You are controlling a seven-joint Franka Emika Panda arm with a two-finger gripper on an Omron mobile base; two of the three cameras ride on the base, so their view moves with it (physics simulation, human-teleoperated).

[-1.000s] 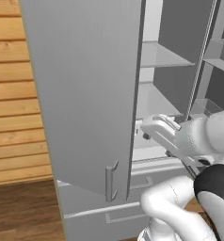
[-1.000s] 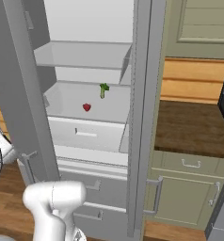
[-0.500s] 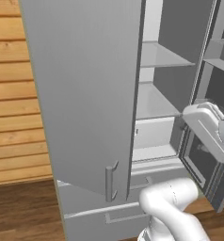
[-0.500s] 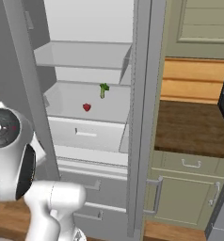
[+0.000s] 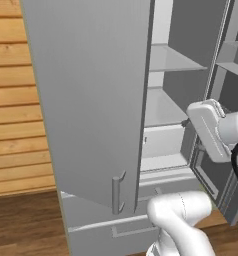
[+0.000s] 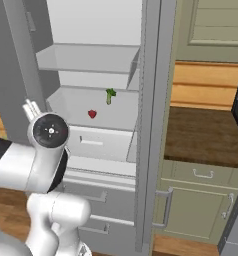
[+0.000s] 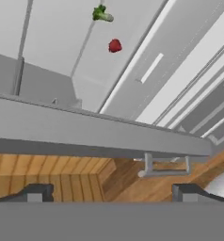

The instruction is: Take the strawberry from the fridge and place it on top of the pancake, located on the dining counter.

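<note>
Fridge shelf (image 6: 71, 102) with strawberry (image 6: 92, 114), green vegetable (image 6: 110, 95)

Matt grey fridge (image 5: 96, 95), glossy red strawberry (image 6: 92, 114), planked wood wall (image 5: 18, 115)

red strawberry (image 6: 92, 114) on open fridge (image 6: 141, 125) shelf

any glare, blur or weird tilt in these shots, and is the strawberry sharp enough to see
Right base view: flat, even light, no glare, the strawberry small but crisp on the fridge shelf. Hand view: rolled, so shelves run diagonally, edges slightly soft, the berry still clear. Left base view: soft shading, the open door blocks most of the interior.
</note>
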